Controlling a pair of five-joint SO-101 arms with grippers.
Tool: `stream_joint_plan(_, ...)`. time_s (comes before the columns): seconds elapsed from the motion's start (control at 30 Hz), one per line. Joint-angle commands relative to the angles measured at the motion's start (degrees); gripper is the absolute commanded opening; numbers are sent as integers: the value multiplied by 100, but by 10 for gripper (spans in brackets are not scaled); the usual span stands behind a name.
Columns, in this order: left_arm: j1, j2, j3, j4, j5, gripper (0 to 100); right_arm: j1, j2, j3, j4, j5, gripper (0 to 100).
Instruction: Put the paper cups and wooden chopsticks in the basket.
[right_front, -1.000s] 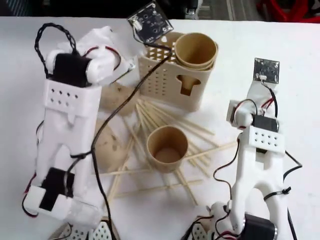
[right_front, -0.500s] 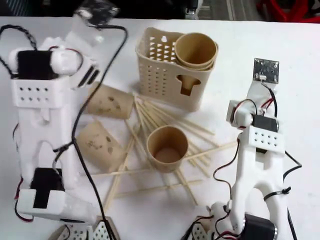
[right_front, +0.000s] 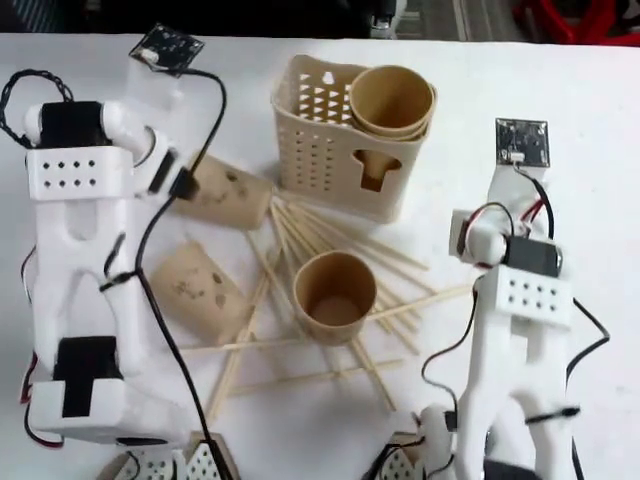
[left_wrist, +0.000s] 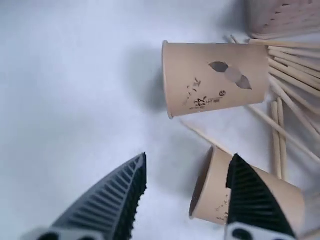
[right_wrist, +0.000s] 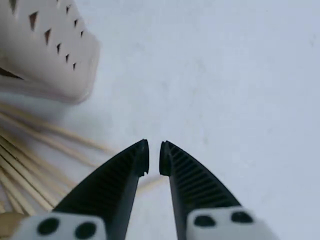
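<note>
The beige slotted basket (right_front: 330, 150) stands at the back middle of the table with stacked paper cups (right_front: 392, 100) in its right end. One paper cup (right_front: 333, 295) stands upright on scattered wooden chopsticks (right_front: 340, 245). Two printed cups lie on their sides, one (right_front: 225, 195) (left_wrist: 215, 77) near the basket and one (right_front: 195, 285) (left_wrist: 207, 192) nearer the front. My left gripper (left_wrist: 188, 157) hangs open above the table beside these two cups, holding nothing. My right gripper (right_wrist: 153, 146) is shut and empty over bare table, right of the basket (right_wrist: 45, 50) and the chopsticks (right_wrist: 30, 165).
The left arm (right_front: 75, 230) takes up the table's left side and the right arm (right_front: 520, 300) the right side. Chopsticks fan out from the basket's foot toward the front. Bare white table lies to the far left and right of the basket.
The left arm has swung from over the basket to the left, uncovering the two lying cups. The right arm has shifted slightly.
</note>
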Motion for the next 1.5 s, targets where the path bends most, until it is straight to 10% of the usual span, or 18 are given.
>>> stream_joint_plan(0.0, -119, -13, 571, -862, 53, 263, -251, -831, -404, 514, 53, 53)
stream_joint_plan(0.5, -462, -57, 1714, -1749, 44, 260, -2879, -180, -2259, 3486, 554, 135)
stream_joint_plan(1.47, -585, -927, 2470, -369, -1090, 264, -3020, 1974, -2224, 2932, 202, 20)
